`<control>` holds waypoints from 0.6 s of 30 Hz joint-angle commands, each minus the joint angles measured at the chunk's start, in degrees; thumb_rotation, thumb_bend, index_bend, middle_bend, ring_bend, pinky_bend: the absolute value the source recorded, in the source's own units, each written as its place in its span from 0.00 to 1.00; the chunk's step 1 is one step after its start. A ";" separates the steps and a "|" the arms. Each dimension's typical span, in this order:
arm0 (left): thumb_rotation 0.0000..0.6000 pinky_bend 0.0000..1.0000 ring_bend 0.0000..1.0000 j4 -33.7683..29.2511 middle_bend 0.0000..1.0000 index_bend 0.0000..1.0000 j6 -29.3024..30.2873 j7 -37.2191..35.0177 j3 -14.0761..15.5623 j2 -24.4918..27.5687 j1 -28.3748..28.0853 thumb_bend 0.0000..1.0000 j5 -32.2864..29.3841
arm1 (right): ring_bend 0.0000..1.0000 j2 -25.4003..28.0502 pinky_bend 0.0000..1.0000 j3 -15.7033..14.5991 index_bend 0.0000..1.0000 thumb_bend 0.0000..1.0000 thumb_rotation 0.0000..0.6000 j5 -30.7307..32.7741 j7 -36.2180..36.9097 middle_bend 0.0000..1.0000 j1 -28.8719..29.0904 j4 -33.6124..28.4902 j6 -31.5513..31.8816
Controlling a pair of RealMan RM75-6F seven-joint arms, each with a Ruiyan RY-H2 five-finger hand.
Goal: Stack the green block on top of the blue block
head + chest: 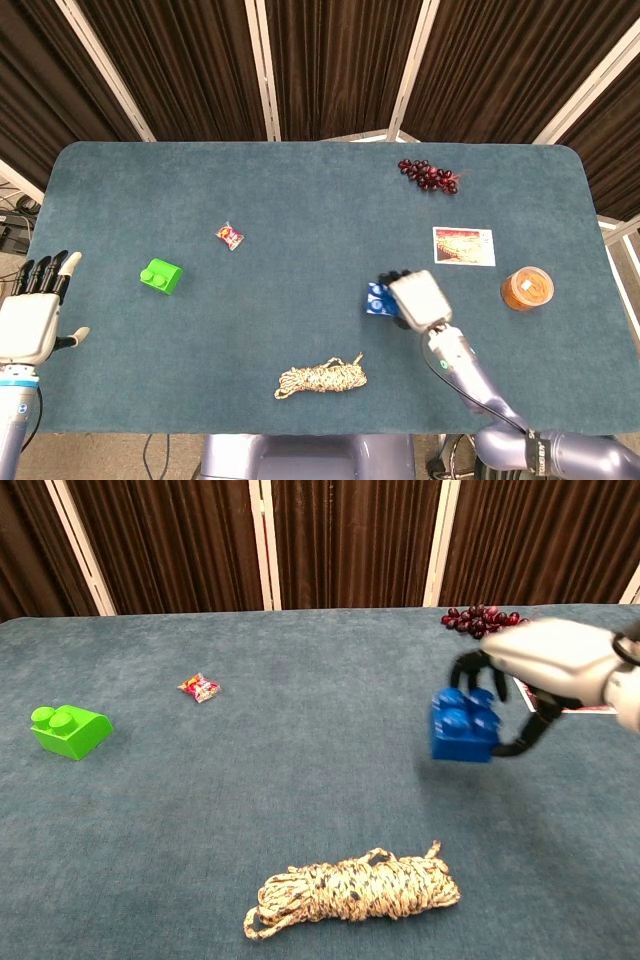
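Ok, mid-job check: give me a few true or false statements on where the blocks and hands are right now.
1. The right hand holds the blue block off the table. True.
2. The green block is already on the blue block. False: it sits alone at the table's left side.
3. The left hand holds the green block. False: it holds nothing, fingers apart, at the table's left edge.
4. The rope coil lies near the front edge. True.
5. The grapes lie beside the candy. False: far apart.

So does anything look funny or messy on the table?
Nothing is spilled or broken. One oddity: the right hand holds the blue block in the air, though the green block is the one to stack.
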 commanded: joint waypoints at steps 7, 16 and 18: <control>1.00 0.00 0.00 0.08 0.00 0.00 -1.62 -1.47 -0.51 0.68 -0.96 0.00 -1.55 | 0.46 -1.61 0.58 4.50 0.41 0.43 1.00 2.89 -0.74 0.56 12.47 2.22 -13.69; 1.00 0.00 0.00 0.94 0.00 0.00 -3.10 -3.48 -1.00 1.44 -1.44 0.00 -3.88 | 0.46 -9.66 0.53 4.97 0.41 0.44 1.00 5.97 -3.27 0.56 21.75 8.93 -19.22; 1.00 0.00 0.00 1.16 0.00 0.00 -3.40 -3.89 -1.05 1.60 -1.50 0.00 -4.27 | 0.46 -11.49 0.53 4.94 0.41 0.44 1.00 6.22 -3.58 0.56 23.09 10.39 -19.56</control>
